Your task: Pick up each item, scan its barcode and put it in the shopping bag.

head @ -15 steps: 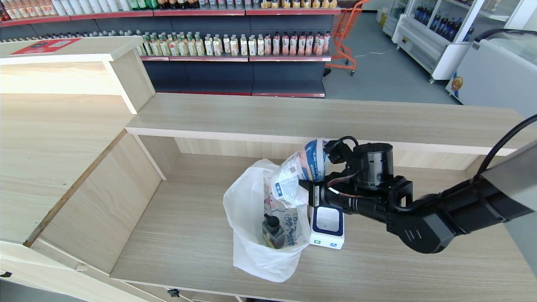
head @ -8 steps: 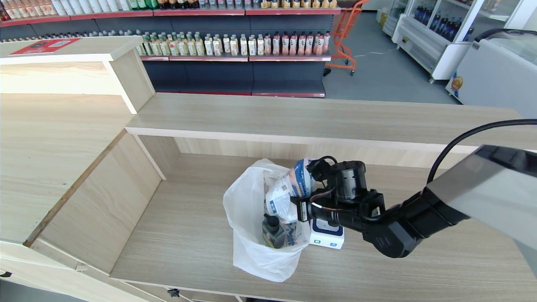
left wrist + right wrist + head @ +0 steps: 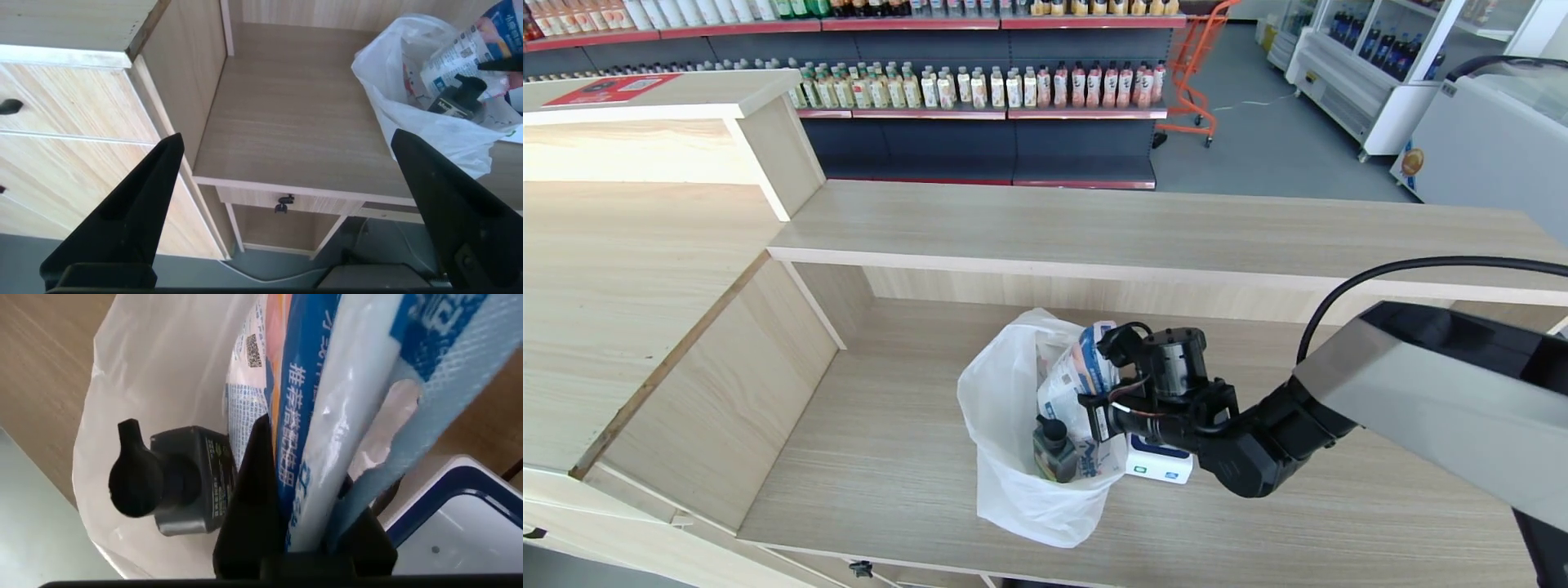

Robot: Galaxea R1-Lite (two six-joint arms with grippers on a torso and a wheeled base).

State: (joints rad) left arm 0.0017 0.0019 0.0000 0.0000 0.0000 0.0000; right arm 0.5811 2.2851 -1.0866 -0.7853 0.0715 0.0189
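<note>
1. The soft blue-and-white packet (image 3: 1072, 374) is shown clamped in the right gripper (image 3: 1097, 411), half lowered into the mouth of the thin white shopping bag (image 3: 1001, 425) on the wooden counter (image 3: 890, 457).
2. It is judged light and limp, with slippery, glossy film; a pinch across its flattened body is thought safest.
3. A rigid dark pump bottle (image 3: 1054, 451) is seen inside the bag, and a boxy white scanner (image 3: 1161, 465) just beside it.
4. The left gripper (image 3: 286, 137) is spread wide and empty.

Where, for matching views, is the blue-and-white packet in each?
Head view: blue-and-white packet mid-picture, in the jaws, over the white shopping bag.
Left wrist view: far off, sticking from the bag.
Right wrist view: close up, between the jaws, beside the pump bottle.
Shared landmark: the bag.
</note>
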